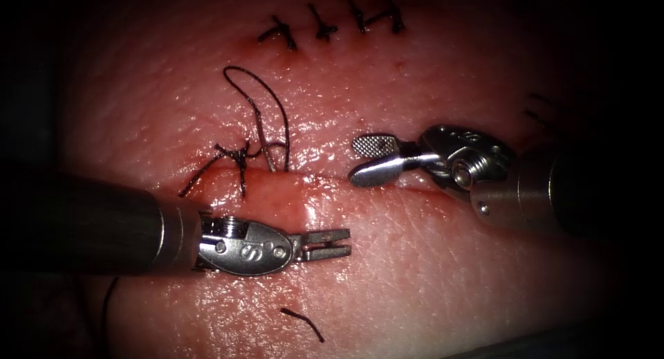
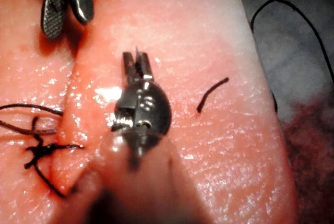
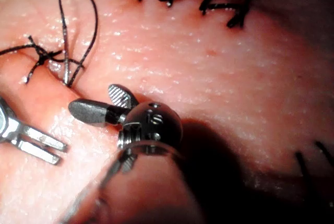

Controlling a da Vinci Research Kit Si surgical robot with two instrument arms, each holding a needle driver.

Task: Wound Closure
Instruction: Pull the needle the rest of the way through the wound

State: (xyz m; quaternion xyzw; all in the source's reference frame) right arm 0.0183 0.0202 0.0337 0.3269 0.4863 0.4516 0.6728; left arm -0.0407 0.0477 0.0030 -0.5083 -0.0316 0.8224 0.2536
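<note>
Thread [image 1: 259,117] rises in a thin loop from a knot [image 1: 238,158] on the cut [image 1: 311,182], and it lies up and to the left of both tools. The left tool [image 1: 330,243] lies low on the tissue [image 1: 429,262], below the cut, with its tip pointing to the right. Its jaws are open only a little. The knot and the loop are above its wrist, well apart from its tip. The right tool [image 1: 366,162] comes in from the right and its tip is over the cut, just to the right of the loop. Its jaws are wide open, one above the other, and they hold nothing. I cannot find the needle in any of the views, so I cannot tell where it is.

Near the far edge of the tissue there is a row of finished stitches [image 1: 332,23], dark and short. One cut end of thread [image 1: 303,323] lies loose on the tissue below the left tool. In the left wrist view another strand [image 2: 292,15] runs over the dark bench surface, beside the edge of the tissue.

Between the two tips the cut is bare and nothing covers it. The tissue to the right of the left tool's tip is also open. Red fluid [image 1: 277,196] is wet along the lips of the cut near the knot.
</note>
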